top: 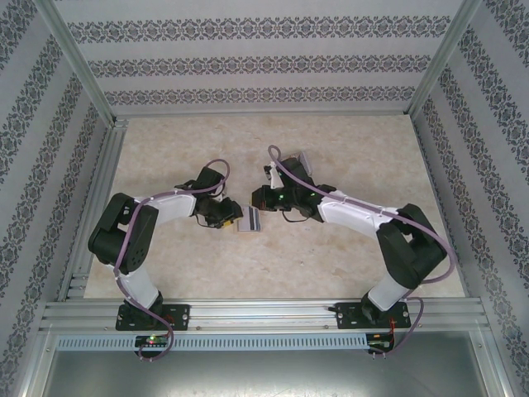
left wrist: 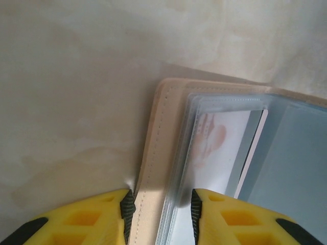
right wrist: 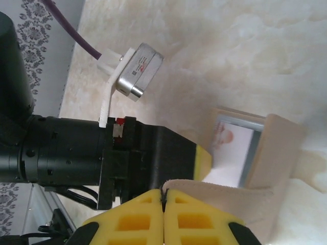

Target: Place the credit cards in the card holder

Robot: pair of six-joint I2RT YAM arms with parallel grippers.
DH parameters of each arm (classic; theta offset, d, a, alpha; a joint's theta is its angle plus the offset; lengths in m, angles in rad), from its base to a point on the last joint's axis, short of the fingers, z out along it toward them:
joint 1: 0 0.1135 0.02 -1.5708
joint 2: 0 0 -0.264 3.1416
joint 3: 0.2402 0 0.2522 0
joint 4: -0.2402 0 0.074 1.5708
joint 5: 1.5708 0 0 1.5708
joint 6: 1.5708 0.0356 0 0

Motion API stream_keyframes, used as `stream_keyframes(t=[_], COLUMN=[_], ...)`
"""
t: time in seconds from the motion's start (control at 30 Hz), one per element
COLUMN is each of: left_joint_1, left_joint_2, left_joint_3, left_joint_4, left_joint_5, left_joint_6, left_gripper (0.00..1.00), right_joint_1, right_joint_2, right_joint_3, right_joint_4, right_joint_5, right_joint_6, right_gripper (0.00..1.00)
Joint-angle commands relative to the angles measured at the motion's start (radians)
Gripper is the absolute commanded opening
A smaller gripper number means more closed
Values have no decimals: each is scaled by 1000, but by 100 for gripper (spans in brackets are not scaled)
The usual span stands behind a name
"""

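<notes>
Top view: I am looking down on a pale, marbled table [top: 331,149] with the two arms meeting near its middle. The card holder [top: 250,219] is lying between them, a small squarish thing showing tan and grey. The left gripper [top: 232,217] is touching its left side, and the right gripper [top: 259,200] is sitting just behind it.

Left wrist view: I am seeing the left gripper [left wrist: 161,217] with its blocky yellow fingers [left wrist: 102,219] partly apart. Their dark ribbed pads are straddling the edge of the card holder [left wrist: 153,138], one on the stitched, leather-like tan edge and the other on the stack of clear, glossy sleeves [left wrist: 190,127]. The holder is lying open, with smooth grey-blue lining on the right. A pale sheet [left wrist: 219,143] with a reddish smudge is sitting inside a sleeve.

Right wrist view: the right gripper [right wrist: 163,214] is showing its yellow fingers pressed together. A soft tan flap [right wrist: 219,196] is running off from their tips and seems to be caught between them. The flap is leading to the card holder [right wrist: 278,148], which is standing open just beyond, with its thick tan cover raised on the right. The left gripper [right wrist: 202,158] is meeting its near edge, and a silver camera [right wrist: 138,71] is riding above its black body.
</notes>
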Motion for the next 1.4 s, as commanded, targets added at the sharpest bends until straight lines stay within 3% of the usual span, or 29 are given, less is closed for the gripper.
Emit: stream_keyframes(t=[0.0,0.23,0.37,0.63,0.73,0.97,1.13,1.37], left_joint_1=[-71,30,102,146,148,147,147,123], left_joint_2=[16,-261,-414,-506,-513,-499,-499,-455], left_joint_3=[3,-111,-136,-133,-135,-58,-2,81], left_joint_4=[89,25,-106,-186,-182,-243,-257,-246], left_joint_5=[59,-23,-105,-116,-103,-80,-50,4], left_joint_6=[11,34,79,109,108,151,161,160], left_gripper=[38,39,40,40,40,40,41,41], right_joint_1=[16,54,77,133,135,119,83,-41], right_joint_2=[54,144,198,339,345,244,116,-61], right_joint_3=[32,79,107,184,190,211,218,127], right_joint_4=[83,121,132,97,92,29,-80,-162], right_joint_5=[-56,-78,-75,-46,-54,-65,-58,-20], right_joint_6=[51,80,89,71,66,25,-48,-111], right_gripper=[8,9,9,11,20,43,49,52])
